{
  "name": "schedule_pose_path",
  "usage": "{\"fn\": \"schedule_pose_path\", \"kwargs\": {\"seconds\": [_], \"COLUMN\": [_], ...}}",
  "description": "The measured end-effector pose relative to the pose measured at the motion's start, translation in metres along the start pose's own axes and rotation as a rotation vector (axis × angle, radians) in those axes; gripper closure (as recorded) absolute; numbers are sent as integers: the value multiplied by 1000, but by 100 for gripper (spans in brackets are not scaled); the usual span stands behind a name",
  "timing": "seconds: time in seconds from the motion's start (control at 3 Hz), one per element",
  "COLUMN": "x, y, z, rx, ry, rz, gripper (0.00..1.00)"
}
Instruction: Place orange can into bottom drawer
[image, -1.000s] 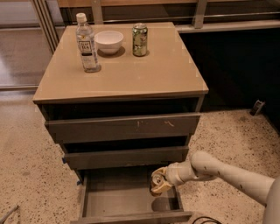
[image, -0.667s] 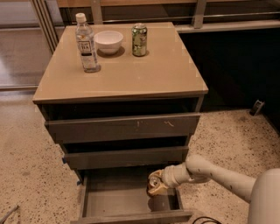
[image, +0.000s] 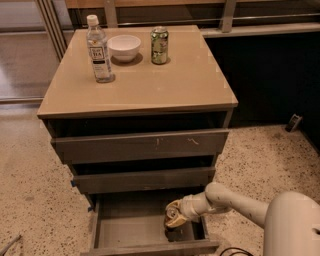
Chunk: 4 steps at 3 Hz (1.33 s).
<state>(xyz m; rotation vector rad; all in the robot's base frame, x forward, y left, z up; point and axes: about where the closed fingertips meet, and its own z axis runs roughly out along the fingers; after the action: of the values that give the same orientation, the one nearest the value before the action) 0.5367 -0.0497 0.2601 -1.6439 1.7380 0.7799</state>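
Camera view, single frame.

- Gripper (image: 176, 218): low, in front of the cabinet, over the right part of the bottom drawer (image: 125, 226). Arm (image: 235, 202) comes in from lower right, slanting downward.
- Jaws: closed round the orange can (image: 171, 213); pale fingers wrap its sides.
- Orange can: small, orange-brown body w/ dark mottling. Tilted, silver top turned up toward the camera. It sits inside the drawer's outline, right of centre, near the right wall. Dark shadow on the tray just below it. Cannot tell whether the base touches the tray.
- Bottom drawer: pulled out, flat grey tray, low front edge at the frame bottom. Left and centre of the tray are bare grey.
- Middle drawer (image: 145, 180) and top drawer (image: 140, 145): taller fronts, each out a little, dark gap above each.
- Cabinet surface (image: 150, 82), tan: water bottle (image: 99, 50) upright at back left, white bowl (image: 124, 46) just beside it to the right, green can (image: 159, 45) upright right of the bowl, not touching.
- Floor (image: 30, 190): speckled, pale.
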Motion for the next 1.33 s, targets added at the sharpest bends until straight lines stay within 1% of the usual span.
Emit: {"fn": "schedule_pose_path", "kwargs": {"seconds": [0.67,1.33], "x": [20,36], "y": [-3,-10], "z": [28,52], "rx": [-33,-41], "ry": [19,33], "rz": [-13,-40], "gripper": [100,100]}}
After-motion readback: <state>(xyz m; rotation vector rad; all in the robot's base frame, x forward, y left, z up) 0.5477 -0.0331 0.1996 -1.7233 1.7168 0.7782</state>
